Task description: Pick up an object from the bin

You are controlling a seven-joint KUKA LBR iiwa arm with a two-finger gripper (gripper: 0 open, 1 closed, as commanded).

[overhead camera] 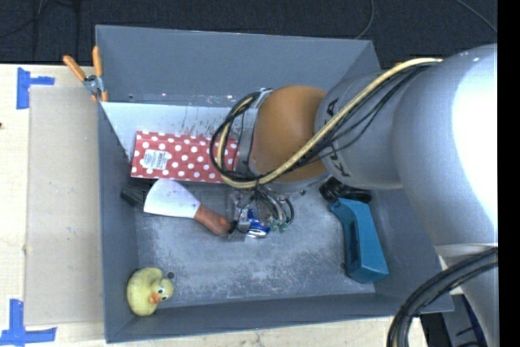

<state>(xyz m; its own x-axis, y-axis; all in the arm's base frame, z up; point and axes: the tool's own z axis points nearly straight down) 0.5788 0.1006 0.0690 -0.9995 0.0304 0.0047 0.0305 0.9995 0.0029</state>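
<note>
The arm (455,142) comes in from 3 o'clock and bends down into the grey bin (236,65), its orange cover (284,126) and looped cables hanging over the middle of the floor. The tool (256,222) sits low near the bin's centre, close to the floor or on it. Whether it is wide or narrow cannot be told, since the wrist hides it from above, and nothing can be seen held in it. The nearest thing is a white-bladed scraper (172,199) with a brown handle. It lies at the tool's 9 o'clock, the handle's end reaching right up to the tool and the blade pointing away toward the bin's 9 o'clock wall. A small black thing (132,195) lies just beyond the blade. A red box (175,156) with white dots lies at 10 o'clock against the back slope, partly under the cover. A yellow rubber duck (149,290) sits in the 7 o'clock corner, well apart. A blue handle-shaped thing (363,244) lies at 4 o'clock.
</note>
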